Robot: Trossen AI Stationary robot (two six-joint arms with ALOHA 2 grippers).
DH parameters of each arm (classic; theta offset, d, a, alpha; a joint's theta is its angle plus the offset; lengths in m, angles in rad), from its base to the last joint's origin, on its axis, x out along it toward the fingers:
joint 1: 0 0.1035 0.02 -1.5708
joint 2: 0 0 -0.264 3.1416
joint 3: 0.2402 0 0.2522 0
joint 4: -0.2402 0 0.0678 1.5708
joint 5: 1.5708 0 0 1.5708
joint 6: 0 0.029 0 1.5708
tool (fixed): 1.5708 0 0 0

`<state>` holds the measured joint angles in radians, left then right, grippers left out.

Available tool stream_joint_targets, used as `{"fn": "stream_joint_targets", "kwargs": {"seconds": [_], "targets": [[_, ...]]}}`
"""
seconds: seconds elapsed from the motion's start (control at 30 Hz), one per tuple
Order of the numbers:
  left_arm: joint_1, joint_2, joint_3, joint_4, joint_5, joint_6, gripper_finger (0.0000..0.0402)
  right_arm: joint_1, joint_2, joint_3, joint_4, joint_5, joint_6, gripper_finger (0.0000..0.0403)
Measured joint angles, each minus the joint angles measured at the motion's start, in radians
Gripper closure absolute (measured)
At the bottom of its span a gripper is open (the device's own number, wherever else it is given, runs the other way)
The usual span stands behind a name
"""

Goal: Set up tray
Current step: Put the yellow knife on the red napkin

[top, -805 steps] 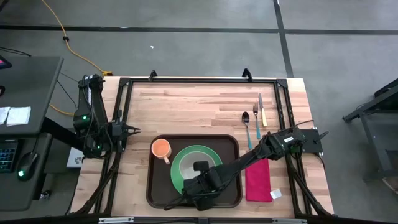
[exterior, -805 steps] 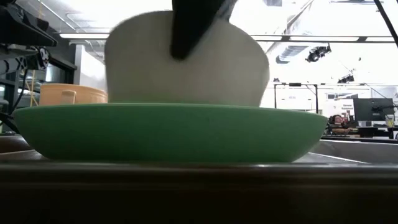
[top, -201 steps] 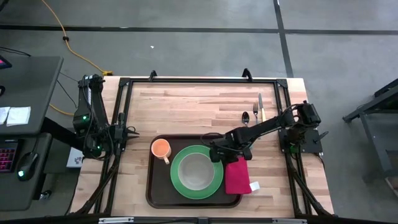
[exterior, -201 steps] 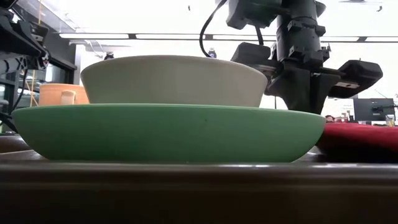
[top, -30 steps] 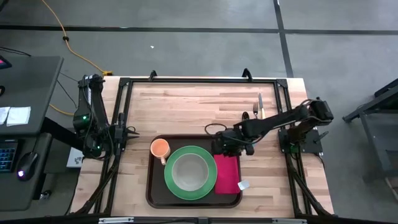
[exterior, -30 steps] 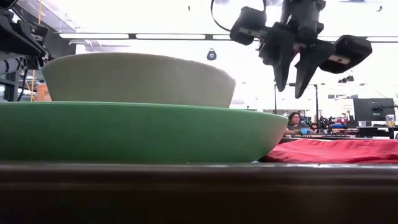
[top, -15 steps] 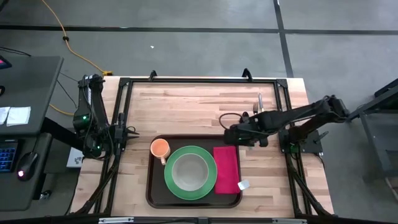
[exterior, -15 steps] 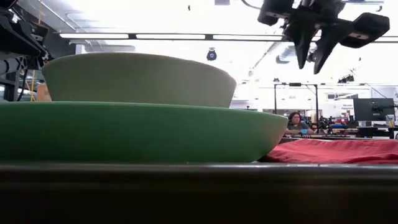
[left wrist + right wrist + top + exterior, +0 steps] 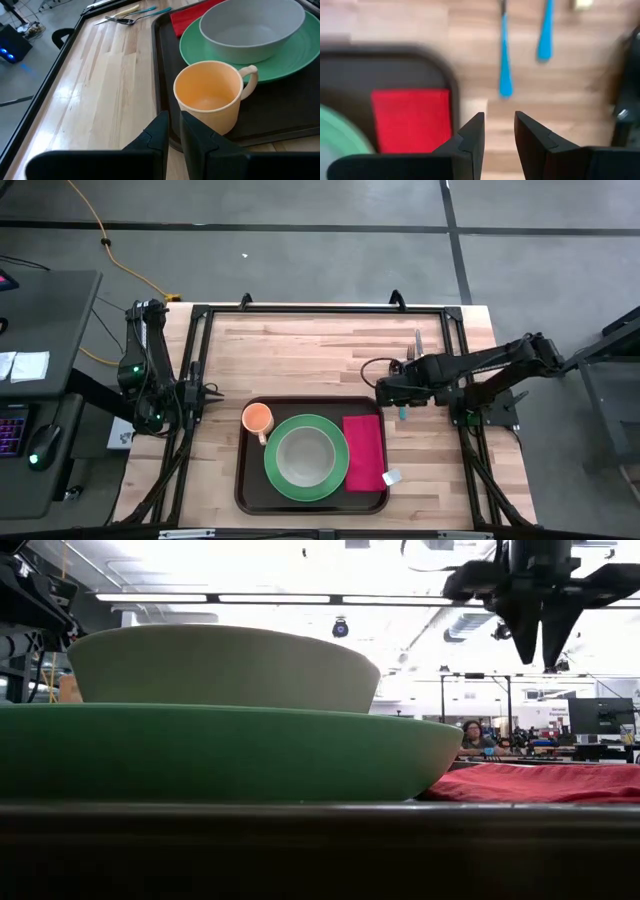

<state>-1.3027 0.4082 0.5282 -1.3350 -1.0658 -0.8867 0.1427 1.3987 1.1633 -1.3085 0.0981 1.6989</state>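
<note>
Tray setting, seen from the right gripper [image 9: 388, 392] outward: that pincer is released, its two dark fingers [image 9: 470, 137] apart with a gap between them and nothing held, hovering above the wooden table [image 9: 300, 350] just off the far right corner of the large dark brown rectangular plastic tray [image 9: 245, 480]. Just beyond it lie the blue-handled spoon [image 9: 505, 65] and the blue-handled fork [image 9: 546, 35], with the pale-handled knife [image 9: 419, 352] beside them, all on bare wood apart from the tray.

The tray lies at the table's near edge, about midway along it. Inside the tray, the flat red cloth napkin [image 9: 365, 452] lies along its right side, touching the rim of the round green plate [image 9: 340, 465] at the tray's middle. A pale shallow bowl [image 9: 303, 455] rests on that plate. The orange handled mug [image 9: 259, 419] stands upright in the tray's far left corner, just beside the plate.

The left gripper [image 9: 172, 130] waits near the tray's left edge, fingers almost together and empty, pointing at the mug.
</note>
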Motion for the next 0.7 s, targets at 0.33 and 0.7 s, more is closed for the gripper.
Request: {"fn": "stream_joint_targets", "kwargs": {"seconds": [0.33,0.7], "targets": [[0.000,0.000,0.000,0.001,0.000,-0.001,0.0323,-0.144,0.000,0.000,-0.056,0.110,-0.166,0.0318],[0.000,0.000,0.000,0.004,0.000,-0.012,0.0323,-0.300,0.000,0.000,-0.056,0.155,-0.373,0.0318]]}}
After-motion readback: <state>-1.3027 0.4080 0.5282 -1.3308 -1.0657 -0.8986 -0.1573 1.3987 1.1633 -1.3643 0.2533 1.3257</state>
